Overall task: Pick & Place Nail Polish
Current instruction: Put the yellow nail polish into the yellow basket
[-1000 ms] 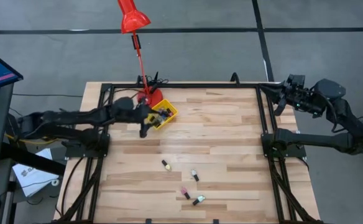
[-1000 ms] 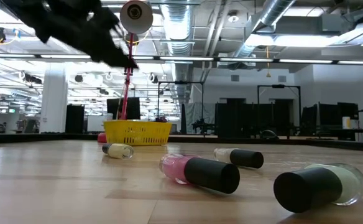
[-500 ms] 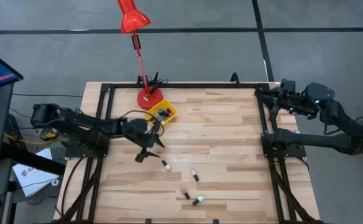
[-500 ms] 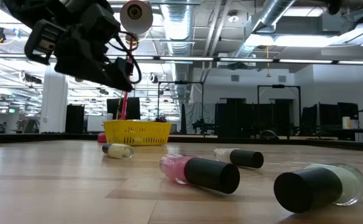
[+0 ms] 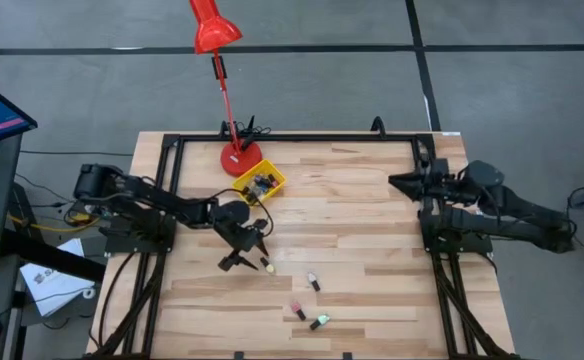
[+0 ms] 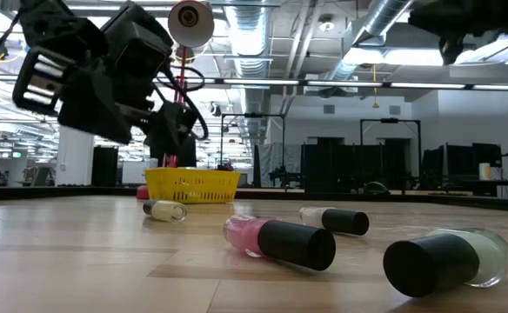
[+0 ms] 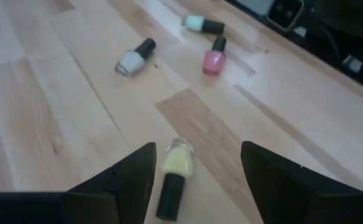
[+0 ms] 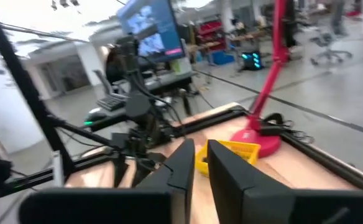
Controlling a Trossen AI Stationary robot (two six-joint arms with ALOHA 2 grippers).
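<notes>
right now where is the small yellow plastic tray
In the high view, the yellow tray sits at the table's far left, touching the red lamp base.

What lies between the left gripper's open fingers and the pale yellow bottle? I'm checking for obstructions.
Nothing: the left wrist view shows only bare wooden table between the left gripper and the pale yellow nail polish bottle with a dark cap, lying flat.

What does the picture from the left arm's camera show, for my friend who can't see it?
The left tool hangs open over a wooden table, with a yellow nail polish bottle lying between its two dark fingers. Farther off lie three more bottles: white, pink and pale green.
</notes>
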